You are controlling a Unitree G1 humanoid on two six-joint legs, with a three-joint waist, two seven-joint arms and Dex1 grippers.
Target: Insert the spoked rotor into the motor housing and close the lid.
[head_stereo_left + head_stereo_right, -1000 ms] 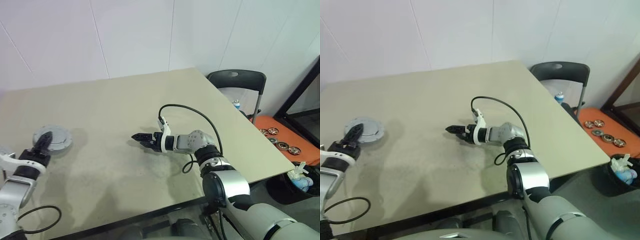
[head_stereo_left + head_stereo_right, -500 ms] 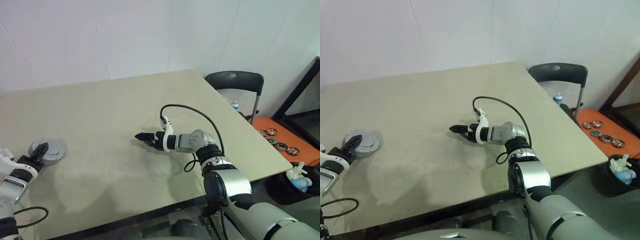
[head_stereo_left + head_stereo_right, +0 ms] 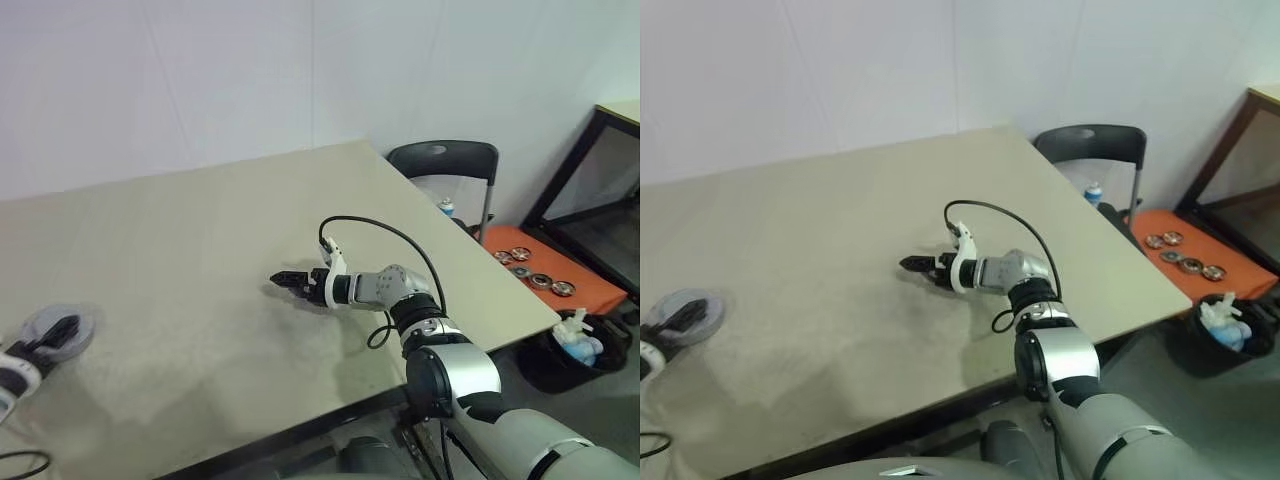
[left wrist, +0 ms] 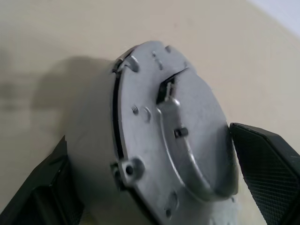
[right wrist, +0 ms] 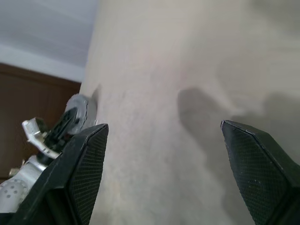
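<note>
While the motor housing lies closed on the tabletop, its plain grey lid facing up, we find it at about eight o'clock in the head views, close to the near left edge. Our left end effector straddles it, fingers spread wide on either side with gaps showing, so nothing is clamped. Our right end effector hovers low at the tabletop's centre, well apart from the housing, fingers parted and empty. The risk we judge greatest is position: a careless nudge so near the edge could push the housing off. We cannot tell whether the spoked rotor sits inside, so a badly seated rotor could go unnoticed.
</note>
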